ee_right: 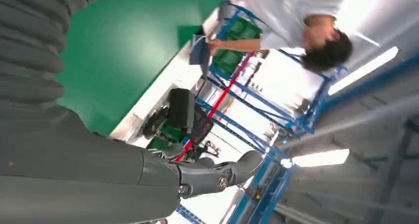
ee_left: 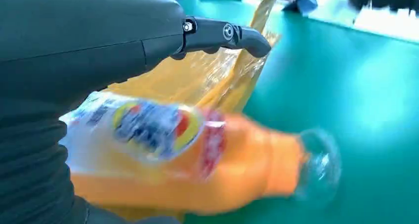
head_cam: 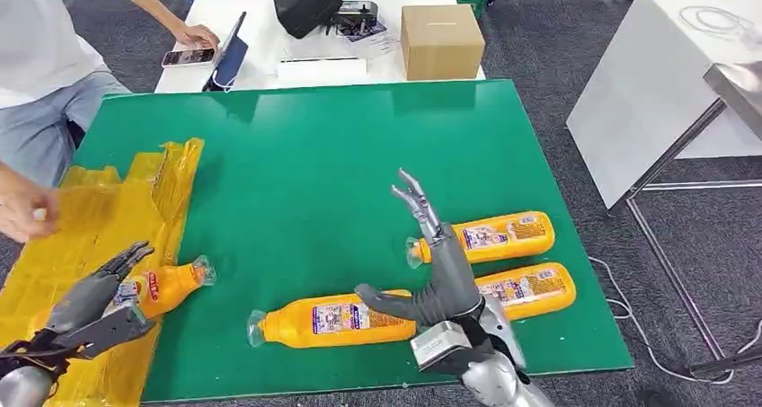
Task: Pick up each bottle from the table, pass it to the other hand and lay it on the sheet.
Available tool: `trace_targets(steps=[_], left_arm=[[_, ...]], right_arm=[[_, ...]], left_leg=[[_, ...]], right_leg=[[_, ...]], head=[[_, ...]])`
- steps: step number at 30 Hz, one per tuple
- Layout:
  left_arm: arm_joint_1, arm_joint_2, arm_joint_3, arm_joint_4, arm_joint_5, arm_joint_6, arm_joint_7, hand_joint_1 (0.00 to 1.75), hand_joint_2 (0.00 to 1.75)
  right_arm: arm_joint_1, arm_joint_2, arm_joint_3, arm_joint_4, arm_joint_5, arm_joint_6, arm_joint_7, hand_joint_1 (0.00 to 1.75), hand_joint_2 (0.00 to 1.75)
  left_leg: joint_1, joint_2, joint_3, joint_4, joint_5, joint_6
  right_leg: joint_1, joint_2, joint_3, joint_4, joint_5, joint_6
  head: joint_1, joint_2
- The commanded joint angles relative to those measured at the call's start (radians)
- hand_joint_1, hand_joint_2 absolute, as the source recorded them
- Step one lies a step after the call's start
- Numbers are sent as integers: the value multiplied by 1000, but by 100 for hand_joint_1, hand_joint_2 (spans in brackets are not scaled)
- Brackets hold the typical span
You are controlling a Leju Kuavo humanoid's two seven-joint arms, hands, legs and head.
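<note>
An orange bottle [head_cam: 171,284] lies on its side at the edge of the yellow sheet [head_cam: 90,209], its clear cap over the green mat [head_cam: 296,173]. My left hand [head_cam: 90,304] is spread over its base end, fingers straight; the bottle [ee_left: 188,159] looks blurred just below the palm and thumb [ee_left: 225,33]. Three more orange bottles lie on the mat: one [head_cam: 337,322] near the front, one [head_cam: 503,235] and one [head_cam: 530,290] to the right. My right hand [head_cam: 431,263] is raised in front of them, fingers stretched upward, holding nothing; its fingers stick out against the room.
A person stands at the left; one hand [head_cam: 22,205] is at the sheet's left edge, the other [head_cam: 193,37] rests by a phone on the white table behind. There sit a cardboard box [head_cam: 440,39] and a black bag [head_cam: 305,3]. Another white table [head_cam: 665,75] stands right.
</note>
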Motion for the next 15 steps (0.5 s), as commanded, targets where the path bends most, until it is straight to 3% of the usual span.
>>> trace_targets(steps=[1, 2, 5, 10, 15], left_arm=[[-49, -260, 111, -18, -20, 178, -24, 0, 175], [-59, -314, 124, -33, 11, 211, -27, 0, 175], [-81, -394, 126, -61, 17, 339, -26, 0, 175], [-84, -451, 135, -101, 150, 328, -65, 0, 175], [-72, -496, 84, -140, 236, 264, -103, 0, 175]], right_arm=[[-50, -42, 79, 104, 120, 9, 59, 0, 175], [-51, -39, 93, 117, 154, 7, 73, 0, 175], [-67, -41, 139, 161, 254, 15, 130, 0, 175], [-150, -66, 248, 313, 395, 108, 236, 0, 175], [-233, -78, 357, 501, 420, 192, 269, 0, 175]], left_leg=[[-1, -1, 2, -2, 0, 1], [-1, -2, 4, -3, 0, 1], [0, -4, 6, -3, 0, 2], [-1, 0, 3, -1, 0, 1], [-1, 0, 3, -1, 0, 1]], right_leg=[[-1, -2, 2, -2, 0, 0], [0, -3, 5, -4, 0, 0], [0, -7, 9, -5, -1, 0], [0, -2, 4, -3, 1, 0], [0, -1, 4, -3, 1, 0]], head=[[0, 0], [0, 0], [0, 0], [0, 0], [0, 0]])
